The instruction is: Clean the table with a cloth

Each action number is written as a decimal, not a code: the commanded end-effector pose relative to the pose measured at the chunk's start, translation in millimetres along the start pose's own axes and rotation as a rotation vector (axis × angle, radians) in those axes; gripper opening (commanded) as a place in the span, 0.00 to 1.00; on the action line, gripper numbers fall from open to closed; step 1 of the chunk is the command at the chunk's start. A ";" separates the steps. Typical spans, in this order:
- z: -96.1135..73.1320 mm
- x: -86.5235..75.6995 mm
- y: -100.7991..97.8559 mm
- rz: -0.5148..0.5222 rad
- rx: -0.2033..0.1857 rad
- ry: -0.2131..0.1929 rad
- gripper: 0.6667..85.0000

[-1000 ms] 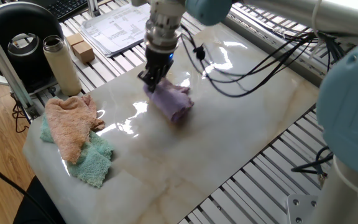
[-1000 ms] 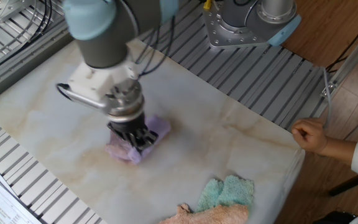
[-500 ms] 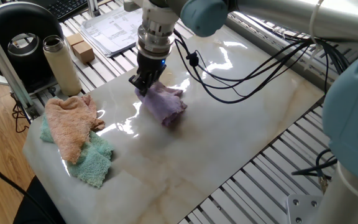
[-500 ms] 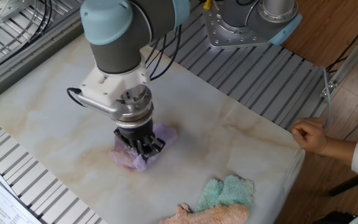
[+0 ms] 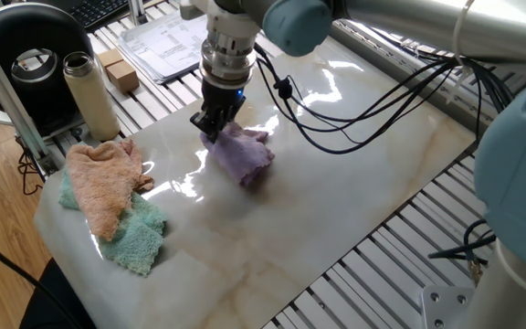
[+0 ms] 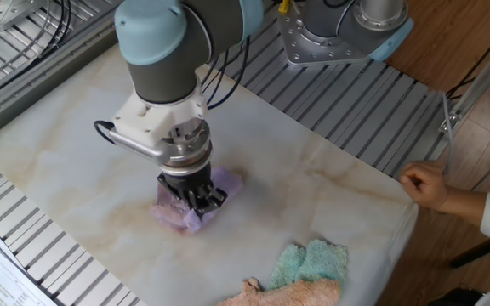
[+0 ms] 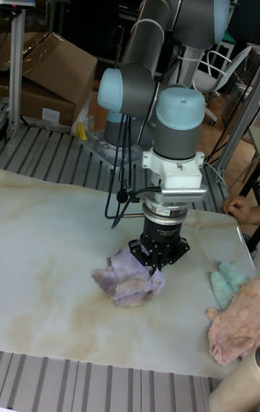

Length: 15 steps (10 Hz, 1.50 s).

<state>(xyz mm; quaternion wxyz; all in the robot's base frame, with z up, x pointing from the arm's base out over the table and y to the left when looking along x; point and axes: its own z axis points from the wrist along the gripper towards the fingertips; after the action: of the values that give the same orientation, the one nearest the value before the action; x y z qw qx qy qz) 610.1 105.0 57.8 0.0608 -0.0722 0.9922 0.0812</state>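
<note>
The lavender cloth (image 5: 243, 155) (image 6: 177, 214) (image 7: 128, 278) lies bunched on the glossy cream marble table (image 5: 336, 210) (image 6: 313, 195) (image 7: 50, 239), near its middle. My gripper (image 5: 214, 127) (image 6: 196, 201) (image 7: 157, 260) points straight down and is shut on one edge of the cloth, holding that edge above the slab. The fingertips are sunk in the fabric. The rest of the cloth spreads out to one side of the gripper.
A peach cloth (image 5: 103, 183) (image 7: 235, 325) lies over a teal cloth (image 5: 135, 236) (image 6: 313, 262) (image 7: 227, 278) at one table end. A beige bottle (image 5: 89, 94), small boxes (image 5: 117, 70) and papers (image 5: 167, 46) stand beyond the edge. A person's hand (image 6: 424, 183) rests at a table corner.
The gripper dragged the cloth across the marble toward the peach and teal cloths between the oldest frame and half a second ago. Since then it has hardly moved.
</note>
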 end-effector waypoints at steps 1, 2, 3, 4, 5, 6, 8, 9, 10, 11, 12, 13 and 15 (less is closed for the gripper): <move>3.1 16.0 -19.1 -0.014 0.008 0.014 0.01; 2.8 25.8 -35.1 -0.042 0.020 0.017 0.01; -1.1 36.4 -51.6 -0.073 0.021 0.022 0.01; -5.9 45.8 -64.7 -0.098 0.018 0.029 0.01; -6.7 48.8 -65.4 -0.097 0.014 0.035 0.01; -6.9 52.1 -68.9 -0.075 0.027 0.049 0.01; -7.2 55.6 -71.9 -0.004 0.041 0.061 0.01; -3.8 38.0 -51.8 0.023 0.043 0.059 0.01; 3.3 27.1 -41.0 0.035 0.050 0.058 0.01; 12.4 22.7 -42.0 0.026 0.052 0.051 0.01; 20.2 23.7 -50.8 0.012 0.064 0.052 0.01; 23.2 27.7 -66.2 -0.011 0.084 0.059 0.01; 22.1 34.2 -78.8 -0.031 0.084 0.066 0.01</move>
<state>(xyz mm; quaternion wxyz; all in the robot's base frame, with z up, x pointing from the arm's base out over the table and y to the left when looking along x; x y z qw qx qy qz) 590.0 38.6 25.8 0.0327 -0.0824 0.9953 0.0382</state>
